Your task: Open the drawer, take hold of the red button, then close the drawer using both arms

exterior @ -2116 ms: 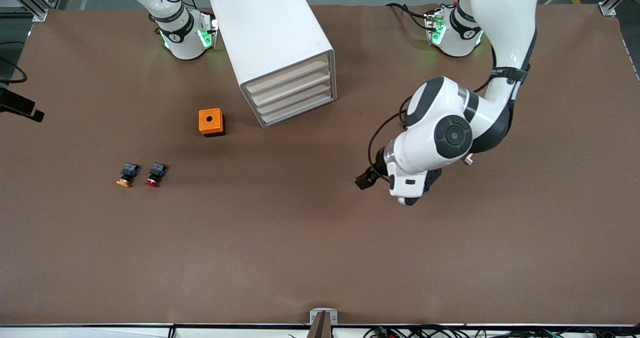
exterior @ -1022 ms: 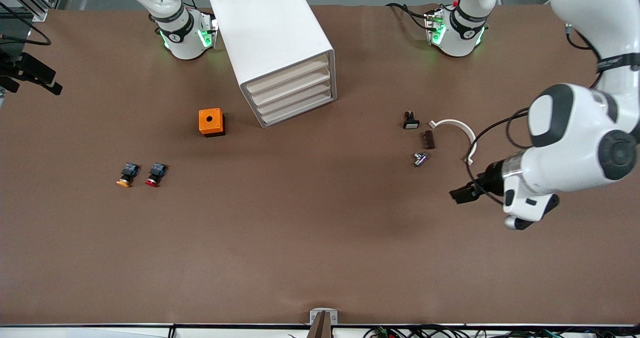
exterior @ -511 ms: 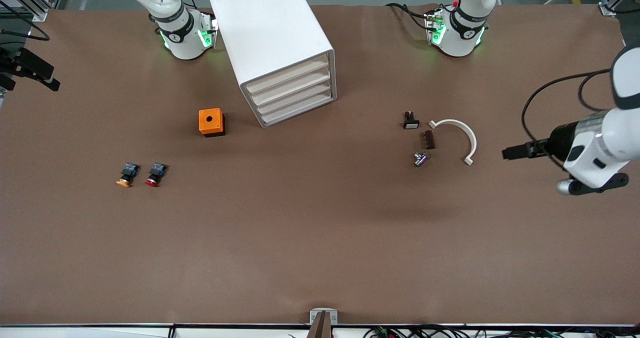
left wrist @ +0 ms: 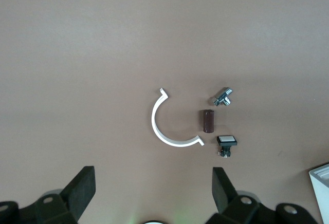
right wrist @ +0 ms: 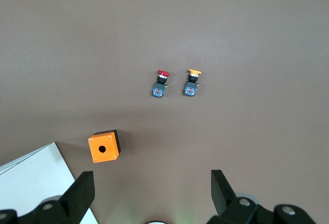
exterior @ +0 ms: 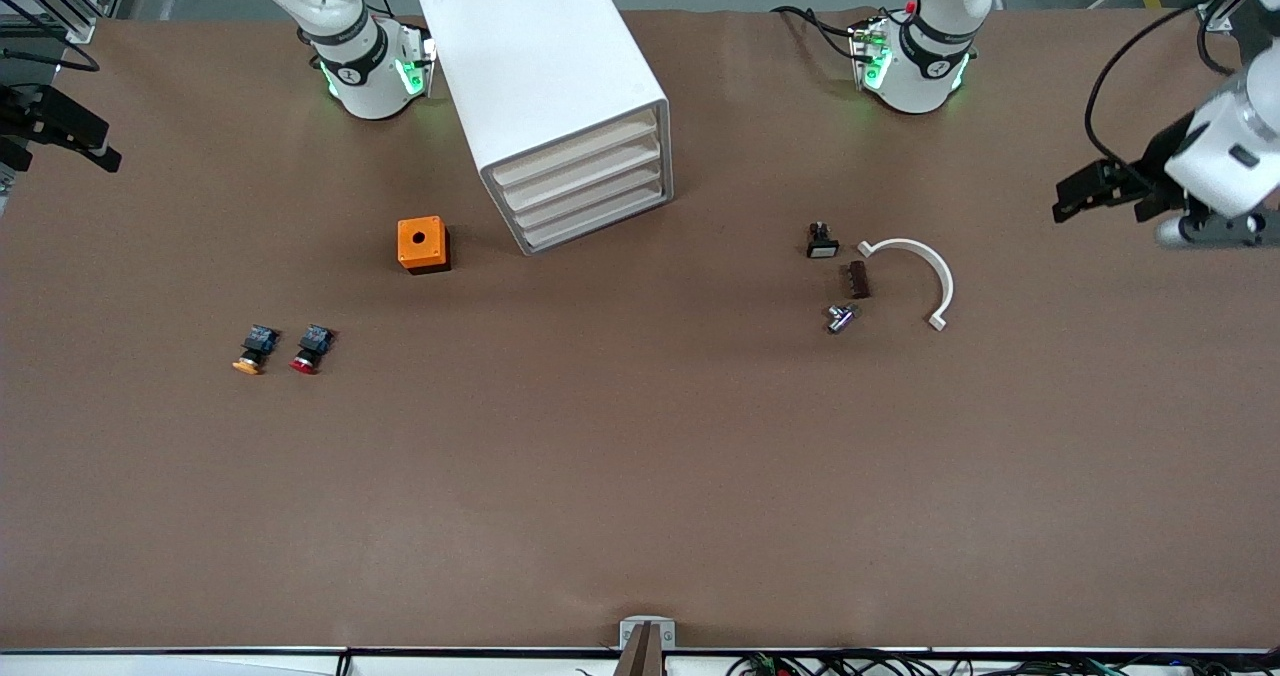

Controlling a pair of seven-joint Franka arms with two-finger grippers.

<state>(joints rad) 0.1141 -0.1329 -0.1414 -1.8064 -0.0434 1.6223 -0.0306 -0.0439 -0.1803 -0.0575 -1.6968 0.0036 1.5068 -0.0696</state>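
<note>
1. left gripper [left wrist: 153, 196]: we see the fingers spread wide with nothing between them, up in the air over bare table toward the left arm's end.
2. right gripper [right wrist: 151, 193]: fingers likewise spread and empty, high over the table at the right arm's end; in the front view only a dark part of that arm shows at the edge, so we place it from its wrist view.
3. below the left gripper's camera we note a white half-ring [exterior: 925, 271], a small brown cylinder [exterior: 857, 279], a small metal part [exterior: 841, 317] and a white-faced switch [exterior: 821, 244], close together, none touching.
4. the button [exterior: 309, 348] lies on its side on the open table toward the right arm's end, just beside the orange-capped button [exterior: 254, 349].
5. the orange cube [exterior: 422, 244] sits farther from the front camera than both buttons, near the drawer cabinet [exterior: 545, 86].
6. all the drawers [exterior: 588, 189] look pushed in.
</note>
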